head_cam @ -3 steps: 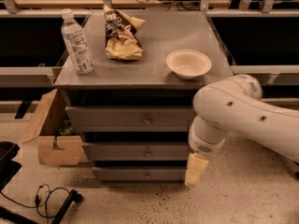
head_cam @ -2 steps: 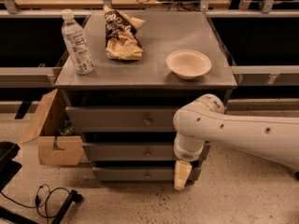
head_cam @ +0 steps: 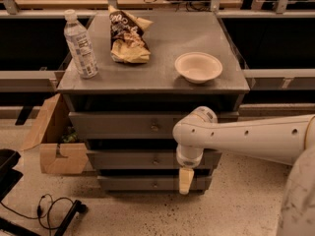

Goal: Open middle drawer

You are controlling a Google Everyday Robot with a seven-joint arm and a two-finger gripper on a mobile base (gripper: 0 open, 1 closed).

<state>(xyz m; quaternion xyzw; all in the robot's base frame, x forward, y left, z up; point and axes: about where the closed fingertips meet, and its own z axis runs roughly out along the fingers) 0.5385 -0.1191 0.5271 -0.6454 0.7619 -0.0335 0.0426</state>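
Observation:
The grey cabinet (head_cam: 147, 85) has three drawers stacked in its front. The middle drawer (head_cam: 128, 160) is a grey flat front with a small round brass knob (head_cam: 155, 160), and it looks closed. The top drawer (head_cam: 118, 125) and the bottom drawer (head_cam: 133, 183) also look closed. My white arm (head_cam: 246, 139) reaches in from the right. My gripper (head_cam: 186, 181) hangs pointing down in front of the right part of the bottom drawer, below and to the right of the middle drawer's knob.
On the cabinet top stand a water bottle (head_cam: 81, 45), a chip bag (head_cam: 127, 36) and a beige bowl (head_cam: 198, 66). An open cardboard box (head_cam: 51, 144) sits against the cabinet's left side. A black cable (head_cam: 49, 208) lies on the floor at the front left.
My arm has swung left across the cabinet front. The gripper has moved from right of the drawers to in front of the bottom drawer's right part. The drawers have not moved.

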